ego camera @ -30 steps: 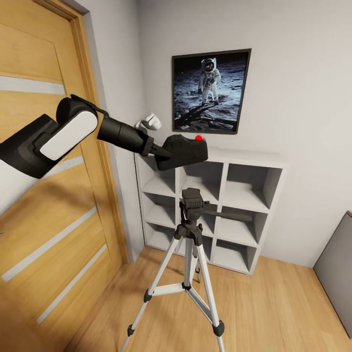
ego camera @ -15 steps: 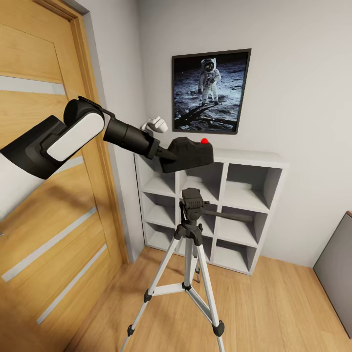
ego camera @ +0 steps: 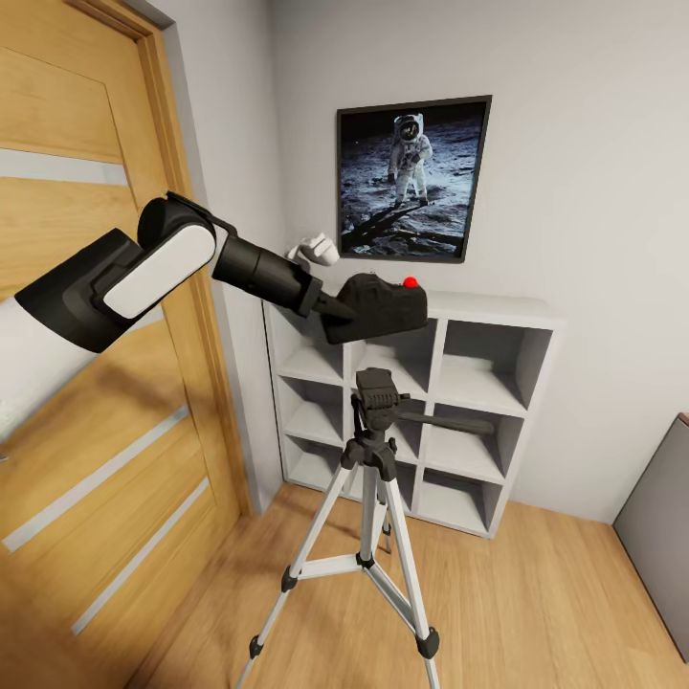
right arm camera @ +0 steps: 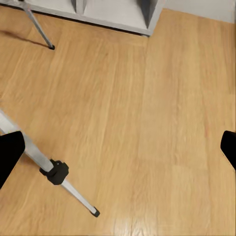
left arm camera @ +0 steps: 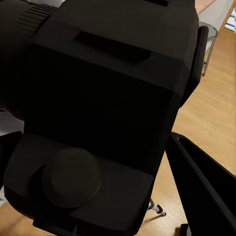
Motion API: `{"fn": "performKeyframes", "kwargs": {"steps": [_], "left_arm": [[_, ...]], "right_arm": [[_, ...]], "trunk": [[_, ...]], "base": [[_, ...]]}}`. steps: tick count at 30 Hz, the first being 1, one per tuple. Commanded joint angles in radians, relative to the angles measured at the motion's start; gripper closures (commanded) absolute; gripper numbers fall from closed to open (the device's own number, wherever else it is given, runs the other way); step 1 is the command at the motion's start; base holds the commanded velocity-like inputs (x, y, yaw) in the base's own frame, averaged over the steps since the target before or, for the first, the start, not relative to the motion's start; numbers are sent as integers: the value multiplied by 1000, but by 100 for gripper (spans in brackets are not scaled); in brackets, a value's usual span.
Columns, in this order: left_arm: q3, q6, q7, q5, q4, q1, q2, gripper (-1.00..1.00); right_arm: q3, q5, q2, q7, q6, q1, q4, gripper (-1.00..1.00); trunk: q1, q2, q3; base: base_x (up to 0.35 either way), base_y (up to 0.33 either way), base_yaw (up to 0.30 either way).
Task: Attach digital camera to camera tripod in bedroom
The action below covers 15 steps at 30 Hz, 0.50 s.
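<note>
Left gripper [ego camera: 330, 308] is clamped on the rear end of the digital camera [ego camera: 381, 306], holding it in the air above the camera tripod [ego camera: 371, 498] and a little behind its head. Camera body lies roughly level, red button [ego camera: 411, 282] on top at the end away from the arm. Camera and tripod head are apart, not touching; a clear gap shows between them in the head view. Left wrist view: camera's black top [left arm camera: 103, 113] close up, one dark finger [left arm camera: 204, 189] alongside it.

Tripod stands on the light wood floor [ego camera: 565, 612] with legs spread, black lever pointing toward the robot's right. Behind it, white cube shelving [ego camera: 488, 383] against the grey wall; a small white part of the left arm shows above the shelf top near the door [ego camera: 86, 411]. Astronaut picture [ego camera: 413, 178] hangs above the shelving.

Right wrist view: right gripper [right arm camera: 118, 147] is spread wide, holding nothing, over bare floor; one tripod leg with its black foot [right arm camera: 57, 172] passes beneath.
</note>
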Motion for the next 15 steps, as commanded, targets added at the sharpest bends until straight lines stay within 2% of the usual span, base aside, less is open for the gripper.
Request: {"fn": "performKeyframes", "kwargs": {"steps": [1, 3, 5, 7, 15], "left_arm": [[-18, 0, -6, -4, 2, -1, -2, 100], [-28, 0, -5, -4, 4, 11, -5, 100], [-29, 0, -5, -4, 9, 12, -7, 100], [-31, 0, -4, -4, 39, 13, -14, 100], [-36, 0, -4, -4, 58, 14, -23, 100]], "right_arm": [[-2, -3, -26, 53, -49, -1, -16, -100], [-1, -2, -41, 168, -108, -1, -36, -100], [-1, -2, -43, 180, -126, -1, -37, -100], [-1, -2, -45, 198, -175, -1, -39, -100], [-1, -2, -46, 203, -222, -1, -40, -100]], "trunk": [[1, -2, -2], [1, -2, -2], [1, -2, -2], [1, -2, -2], [1, -2, -2]], "base": [[0, 0, 0], [0, 0, 0], [0, 0, 0], [0, 0, 0], [0, 0, 0]]}}
